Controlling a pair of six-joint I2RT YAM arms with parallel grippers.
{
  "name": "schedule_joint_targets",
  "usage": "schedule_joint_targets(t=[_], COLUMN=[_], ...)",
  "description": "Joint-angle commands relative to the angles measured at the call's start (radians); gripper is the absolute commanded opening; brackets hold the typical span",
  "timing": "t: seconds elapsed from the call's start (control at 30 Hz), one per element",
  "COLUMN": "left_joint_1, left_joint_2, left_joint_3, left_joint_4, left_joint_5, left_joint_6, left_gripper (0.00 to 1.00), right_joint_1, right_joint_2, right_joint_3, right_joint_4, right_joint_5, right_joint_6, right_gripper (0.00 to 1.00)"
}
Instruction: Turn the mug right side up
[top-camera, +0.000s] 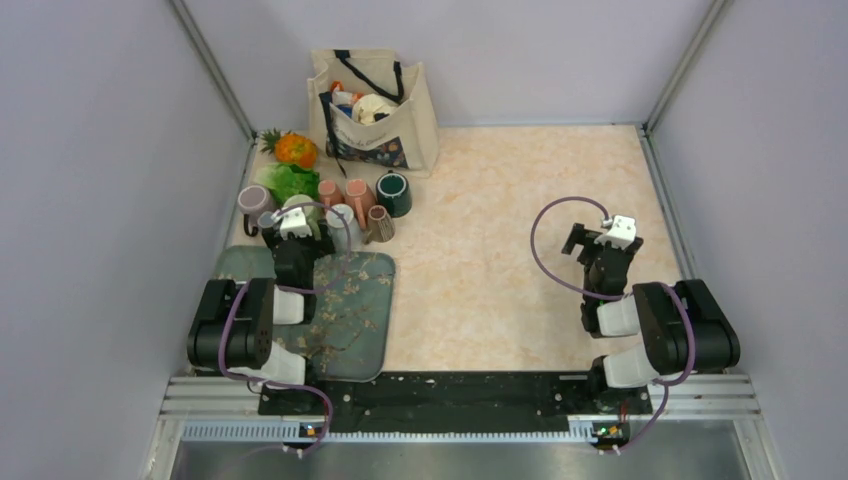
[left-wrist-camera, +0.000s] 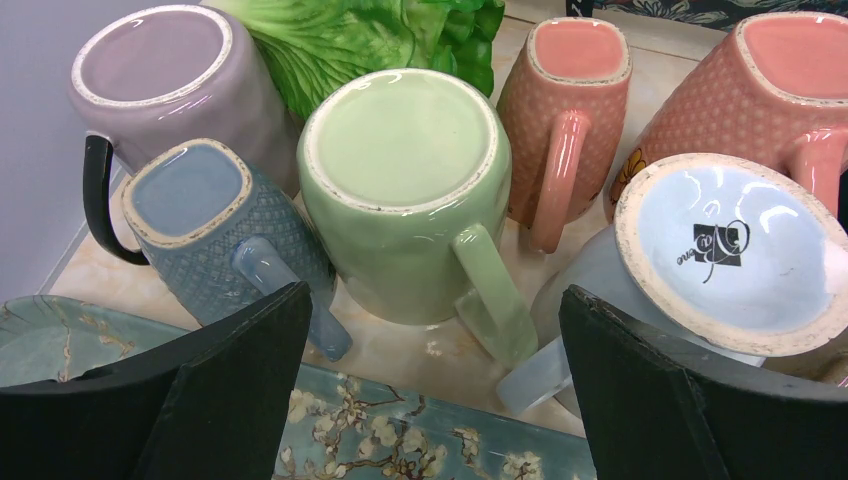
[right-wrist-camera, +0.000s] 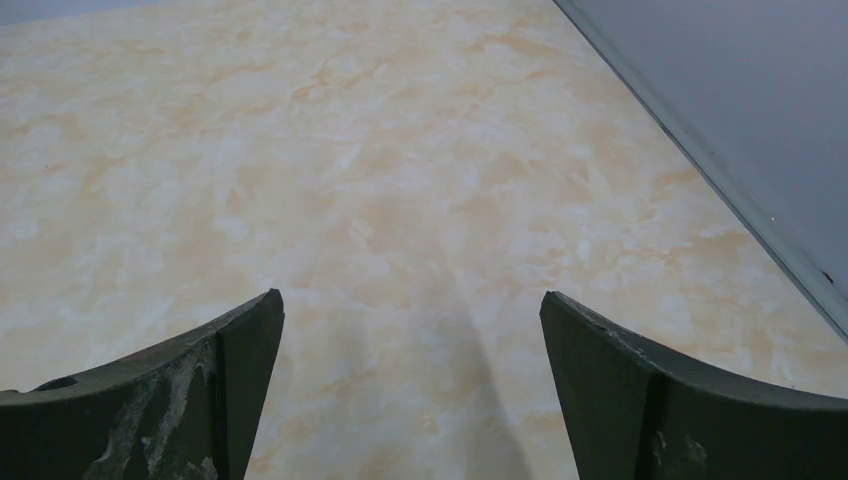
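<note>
Green mug (left-wrist-camera: 405, 190): upside down on the desk (right-wrist-camera: 400, 150), just past the far edge of the tray (left-wrist-camera: 400, 430), handle toward the tray. Blue mug (left-wrist-camera: 210, 230), purple mug (left-wrist-camera: 170, 80), white mug (left-wrist-camera: 720, 260) and two pink mugs (left-wrist-camera: 565, 110): all base-up, in the same cluster past that edge. Lettuce (left-wrist-camera: 370, 40): beyond the mugs, farther from the tray. Left gripper (left-wrist-camera: 432, 302): jaws wide, empty, over the tray's far edge, facing the green mug. Right gripper (right-wrist-camera: 410, 300): jaws wide, empty, over bare desk well right of the tray.

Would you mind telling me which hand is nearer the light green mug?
Left. The left hand hovers open right before the light green mug; the right hand is across the table.
</note>
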Motion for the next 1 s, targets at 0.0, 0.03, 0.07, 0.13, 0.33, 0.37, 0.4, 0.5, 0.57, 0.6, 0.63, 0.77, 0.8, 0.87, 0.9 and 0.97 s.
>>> schedule_joint_targets(t=[0.0,0.03,0.07,0.13,0.33,0.37,0.4,0.5,0.57,0.6,0.63,0.77,0.8,0.87,0.9,0.97], left_joint_1=[0.005,0.005,0.004,0.004,0.006,0.006,0.007,0.008,0.007,0.007,0.007,0.016,0.020,0.037,0.061,0.131], left_joint_2=[-0.018,-0.017,-0.017,-0.020,-0.143,-0.181,-0.208,-0.267,-0.323,-0.347,-0.373,-0.412,-0.412,-0.413,-0.405,-0.366], left_joint_3=[0.026,0.026,0.026,0.025,0.049,0.067,0.085,0.120,0.142,0.157,0.183,0.395,0.455,0.574,0.625,0.732], left_joint_4=[0.026,0.026,0.026,0.027,-0.121,-0.186,-0.241,-0.356,-0.446,-0.499,-0.561,-1.007,-1.111,-1.333,-1.392,-1.519], left_joint_5=[0.011,0.012,0.011,0.011,0.076,0.091,0.107,0.174,0.229,0.252,0.268,0.379,0.419,0.469,0.475,0.487], left_joint_6=[-0.003,-0.003,-0.003,-0.003,0.009,0.009,0.021,0.060,0.085,0.099,0.110,0.174,0.204,0.248,0.261,0.293], left_gripper=[0.99,0.99,0.99,0.99,0.99,0.99,0.99,0.99,0.99,0.99,0.99,0.99,0.99,0.98,0.98,0.98], right_joint_1=[-0.012,-0.013,-0.013,-0.013,-0.013,-0.013,-0.013,-0.013,-0.013,-0.013,-0.013,-0.014,-0.014,-0.013,-0.013,-0.013], right_joint_2=[0.006,0.006,0.006,0.006,0.005,0.005,0.007,0.006,0.006,0.005,0.007,0.006,0.006,0.006,0.006,0.006], right_joint_3=[0.025,0.025,0.025,0.025,0.028,0.029,0.032,0.034,0.034,0.034,0.034,0.034,0.034,0.034,0.034,0.034], right_joint_4=[0.031,0.031,0.031,0.030,0.025,0.023,0.019,0.017,0.017,0.015,0.015,0.016,0.015,0.015,0.016,0.015], right_joint_5=[0.003,0.003,0.004,0.003,-0.001,-0.009,-0.019,-0.027,-0.027,-0.027,-0.027,-0.027,-0.027,-0.027,-0.027,-0.028], right_joint_6=[0.004,0.003,0.004,0.003,0.004,0.004,0.000,-0.005,-0.005,-0.005,-0.006,-0.005,-0.005,-0.006,-0.006,-0.006], right_gripper=[0.99,0.99,0.99,0.99,0.99,0.99,0.99,0.99,0.99,0.99,0.99,0.99,0.99,0.99,0.99,0.99])
